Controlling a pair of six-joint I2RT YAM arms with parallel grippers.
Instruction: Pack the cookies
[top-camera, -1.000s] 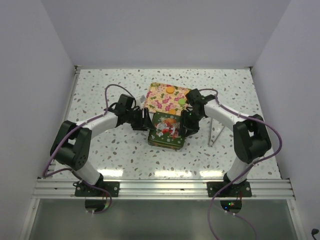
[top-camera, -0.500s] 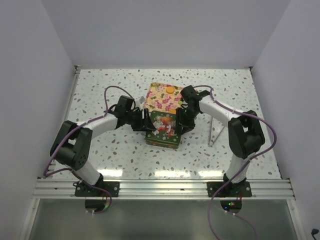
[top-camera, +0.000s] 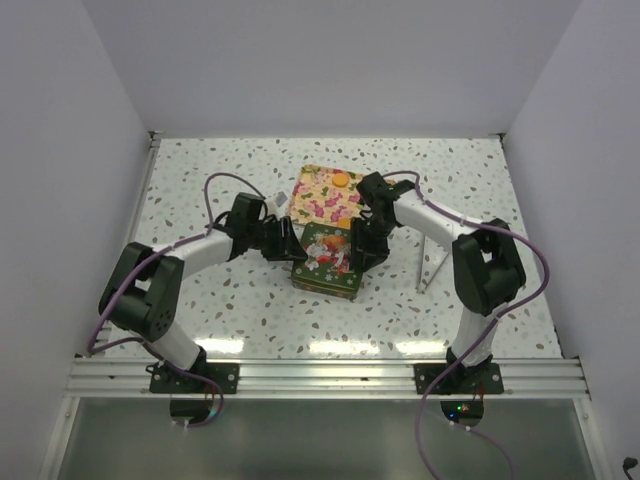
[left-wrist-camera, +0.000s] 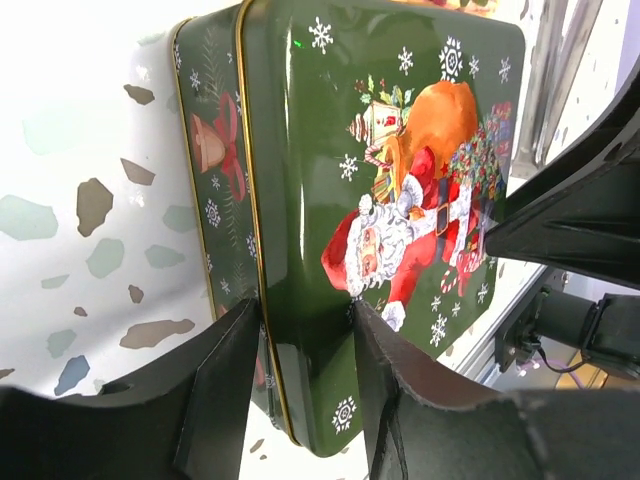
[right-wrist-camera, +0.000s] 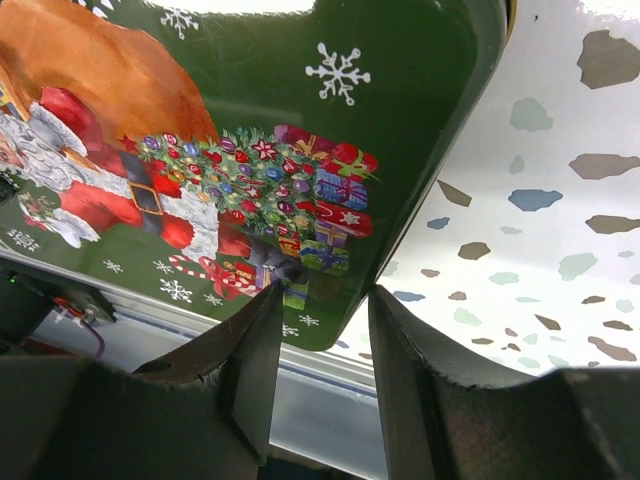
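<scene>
A green Christmas tin (top-camera: 328, 260) with a Santa lid (left-wrist-camera: 400, 180) sits closed at the table's middle. My left gripper (top-camera: 290, 245) is clamped over its left edge (left-wrist-camera: 305, 330), one finger on the side wall and one on the lid top. From the right, my right gripper (top-camera: 358, 245) is closed over a lid corner (right-wrist-camera: 320, 300), with one finger on the picture and the other at the rim. Behind the tin lies a floral box (top-camera: 322, 197) with two orange cookies (top-camera: 342, 180) on top. Other cookies are hidden.
A pair of metal tongs lies to the right of the tin, close to the right arm's elbow. White walls close the table on three sides. An aluminium rail (top-camera: 320, 375) runs along the near edge.
My right gripper has swung left onto the tin's right side, covering a green cookie on the floral box. The tin has shifted slightly left. The left jaws have narrowed on its edge.
</scene>
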